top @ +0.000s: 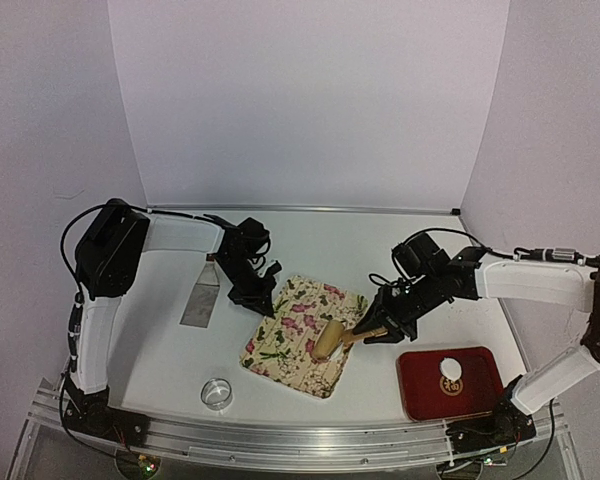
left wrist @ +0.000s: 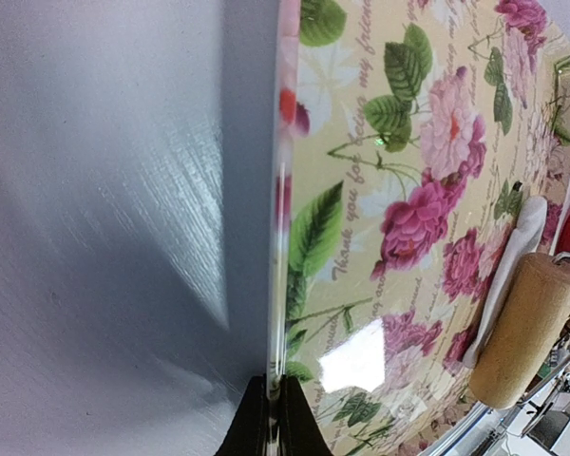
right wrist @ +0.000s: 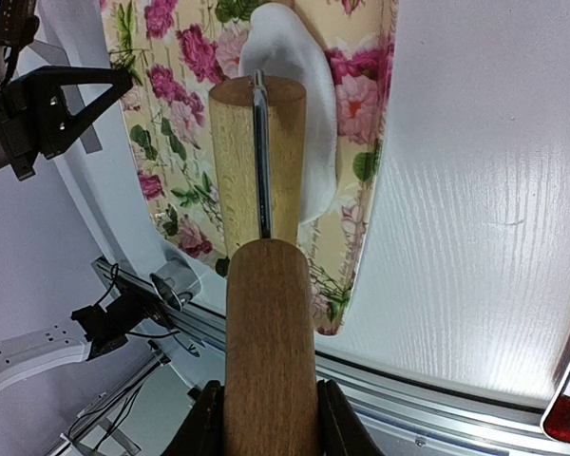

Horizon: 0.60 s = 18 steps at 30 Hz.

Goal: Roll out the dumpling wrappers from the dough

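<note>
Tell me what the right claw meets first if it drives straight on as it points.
The right claw grips the rolling pin; ahead, likely the white dough on the floral board.

A robotics lab bench: the left arm [top: 110,250] and right arm [top: 535,280] stand bolted to an aluminium rail [top: 280,432] at the near edge of a white table [top: 400,240], walled in by plain pale panels [top: 310,100]. Cables [top: 76,318] run exposed along the arms. A floral tray [top: 280,335] and rolling pin [top: 330,340] bring kitchenware to the bench.
</note>
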Each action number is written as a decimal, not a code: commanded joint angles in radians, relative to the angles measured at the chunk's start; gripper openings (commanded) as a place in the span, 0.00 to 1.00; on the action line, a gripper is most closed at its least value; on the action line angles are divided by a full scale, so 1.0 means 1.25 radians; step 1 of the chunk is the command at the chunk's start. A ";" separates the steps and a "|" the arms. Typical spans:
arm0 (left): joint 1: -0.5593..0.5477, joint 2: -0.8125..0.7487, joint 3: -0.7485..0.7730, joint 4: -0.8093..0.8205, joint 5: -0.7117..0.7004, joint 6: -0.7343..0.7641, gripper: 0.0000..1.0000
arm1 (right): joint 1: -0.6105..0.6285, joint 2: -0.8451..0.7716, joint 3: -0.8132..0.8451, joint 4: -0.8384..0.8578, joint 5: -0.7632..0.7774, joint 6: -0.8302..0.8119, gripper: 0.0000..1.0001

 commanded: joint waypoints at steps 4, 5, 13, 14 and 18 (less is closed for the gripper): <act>0.008 0.002 0.001 -0.031 -0.050 -0.012 0.00 | -0.002 0.012 -0.031 -0.005 0.023 -0.054 0.00; 0.008 0.004 0.004 -0.034 -0.051 -0.011 0.00 | -0.002 0.023 -0.022 -0.029 0.027 -0.071 0.00; 0.008 0.010 0.017 -0.045 -0.055 -0.002 0.00 | -0.003 0.056 0.022 -0.210 0.054 -0.117 0.00; 0.008 0.011 0.017 -0.046 -0.056 -0.002 0.00 | -0.003 0.058 0.010 -0.211 0.048 -0.110 0.00; 0.008 0.014 0.022 -0.049 -0.059 0.004 0.00 | -0.004 0.106 -0.036 -0.204 0.025 -0.109 0.00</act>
